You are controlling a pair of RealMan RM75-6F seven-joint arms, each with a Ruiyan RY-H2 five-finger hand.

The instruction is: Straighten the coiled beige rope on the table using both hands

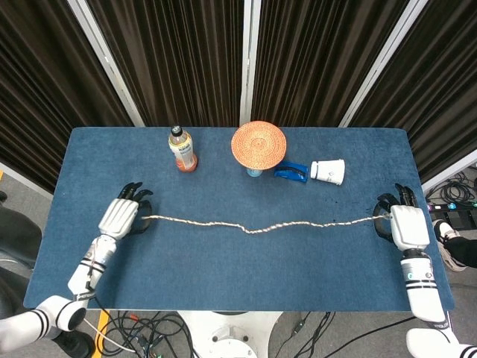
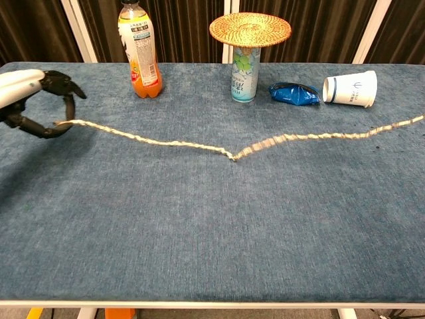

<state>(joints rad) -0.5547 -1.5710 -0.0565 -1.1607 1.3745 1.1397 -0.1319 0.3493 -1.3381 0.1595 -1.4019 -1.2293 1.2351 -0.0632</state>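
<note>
The beige rope (image 1: pixel 253 224) is stretched nearly straight across the table (image 1: pixel 223 276), one end pinched by the left robot hand (image 1: pixel 119 218) and the other held by the right robot hand (image 1: pixel 406 226). An orange drink bottle (image 1: pixel 182 149) is stood behind, mostly full. A can (image 2: pixel 244 73) is capped by a woven mat (image 1: pixel 258 143). A paper cup (image 1: pixel 328 171) is laid sideways, its contents unseen.

Head view: you look steeply down from high up, facing curtains, whole worktop (image 1: pixel 112 160) in frame, far off. Chest view: low, near front edge, you look slantingly down across worktop (image 2: pixel 199 232) toward curtains, closer in. Both share bottle (image 1: pixel 182 149) (image 2: pixel 139 50), woven disc (image 1: pixel 258 143) (image 2: pixel 250 28), cup (image 1: pixel 328 171) (image 2: pixel 350 88).
</note>
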